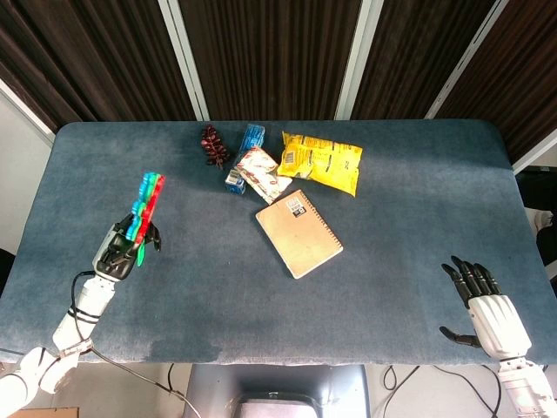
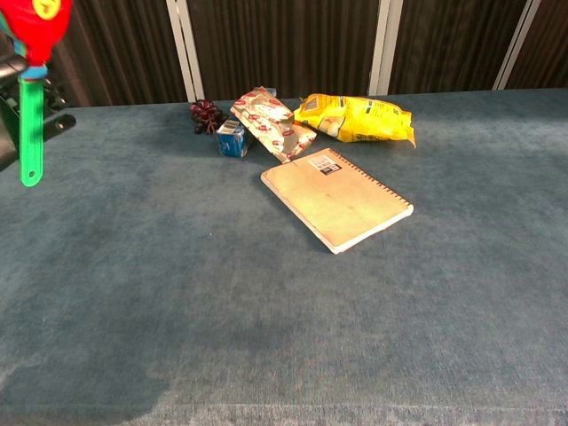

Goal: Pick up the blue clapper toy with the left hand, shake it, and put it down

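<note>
My left hand (image 1: 117,251) grips the clapper toy (image 1: 146,204) by its green handle, lifted above the table's left side. The toy stands edge-on in the head view, its blue and red palms pointing up and away. In the chest view the toy's red palm (image 2: 37,19) and green handle (image 2: 31,124) show at the far left edge, with little of the hand visible there. My right hand (image 1: 481,306) rests open at the table's front right corner, fingers spread, holding nothing.
A tan spiral notebook (image 1: 298,232) lies mid-table. Behind it sit a yellow snack bag (image 1: 322,163), a red-and-white packet (image 1: 261,172), a small blue carton (image 1: 244,150) and a dark grape bunch (image 1: 211,145). The blue tablecloth (image 1: 392,218) covers the whole top.
</note>
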`<state>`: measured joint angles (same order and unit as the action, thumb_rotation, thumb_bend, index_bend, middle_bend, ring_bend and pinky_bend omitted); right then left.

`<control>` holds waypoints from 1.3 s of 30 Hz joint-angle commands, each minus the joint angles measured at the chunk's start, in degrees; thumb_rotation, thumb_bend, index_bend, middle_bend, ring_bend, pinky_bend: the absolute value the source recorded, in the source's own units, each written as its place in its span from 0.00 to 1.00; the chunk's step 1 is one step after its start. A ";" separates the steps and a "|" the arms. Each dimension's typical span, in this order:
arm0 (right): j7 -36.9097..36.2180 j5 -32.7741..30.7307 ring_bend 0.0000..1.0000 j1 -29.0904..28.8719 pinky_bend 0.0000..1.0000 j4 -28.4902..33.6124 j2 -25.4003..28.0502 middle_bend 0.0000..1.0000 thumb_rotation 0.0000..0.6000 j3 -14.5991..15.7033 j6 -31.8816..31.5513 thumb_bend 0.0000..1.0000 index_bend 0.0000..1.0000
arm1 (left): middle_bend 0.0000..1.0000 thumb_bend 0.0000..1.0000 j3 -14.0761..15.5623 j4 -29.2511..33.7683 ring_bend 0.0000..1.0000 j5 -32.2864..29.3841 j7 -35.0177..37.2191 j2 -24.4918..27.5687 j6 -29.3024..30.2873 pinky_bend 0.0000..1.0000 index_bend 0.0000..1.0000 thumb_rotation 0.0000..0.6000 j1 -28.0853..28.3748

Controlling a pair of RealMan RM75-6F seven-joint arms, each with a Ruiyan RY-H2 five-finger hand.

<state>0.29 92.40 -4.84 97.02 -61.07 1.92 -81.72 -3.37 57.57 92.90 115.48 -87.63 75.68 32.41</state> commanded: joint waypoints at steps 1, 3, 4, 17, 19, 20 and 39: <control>-0.13 0.27 0.00 -0.03 0.00 0.00 0.04 0.00 1.00 0.13 0.04 0.20 0.00 | 0.87 0.64 8.54 -8.70 0.52 7.46 -52.02 -1.65 -12.62 0.61 0.93 1.00 3.96; -0.35 0.48 0.00 0.02 0.00 0.05 0.17 0.00 1.00 0.26 -0.05 0.20 0.00 | 0.87 0.65 7.95 -7.51 0.52 5.79 -55.87 -1.86 -14.74 0.61 0.93 1.00 4.16; -0.43 0.51 0.00 0.05 0.00 0.05 0.23 0.00 1.00 0.26 -0.11 0.20 0.00 | 0.87 0.65 7.51 -7.07 0.52 4.93 -57.20 -1.92 -15.25 0.61 0.93 1.00 4.18; -0.60 0.35 0.00 0.26 0.00 -0.43 -0.08 0.00 1.00 -0.29 -1.07 0.20 0.00 | 0.84 0.62 2.73 -6.93 0.50 -2.33 -59.76 -4.57 -14.69 0.59 0.92 1.00 3.64; -0.65 0.34 0.00 0.30 0.00 -0.39 -0.05 0.00 1.00 -0.26 -1.07 0.20 0.00 | 0.77 0.59 2.80 -7.80 0.46 -2.67 -59.44 -5.46 -14.84 0.52 0.86 1.00 3.51; -0.68 0.34 0.00 0.29 0.00 -0.39 -0.03 0.00 1.00 -0.26 -1.05 0.20 0.00 | 0.75 0.58 2.86 -8.32 0.44 -2.83 -59.46 -5.93 -15.03 0.49 0.82 1.00 3.46; -1.90 1.08 0.00 0.29 0.00 -0.52 0.40 0.00 1.00 -0.12 -1.41 0.20 0.00 | 0.00 0.42 4.26 -9.03 0.00 -2.56 -71.33 -7.72 -13.51 0.00 0.00 1.00 2.61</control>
<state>-1.61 93.47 -4.55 96.50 -60.67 1.81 -83.13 0.72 46.32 89.93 46.55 -96.82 60.59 35.51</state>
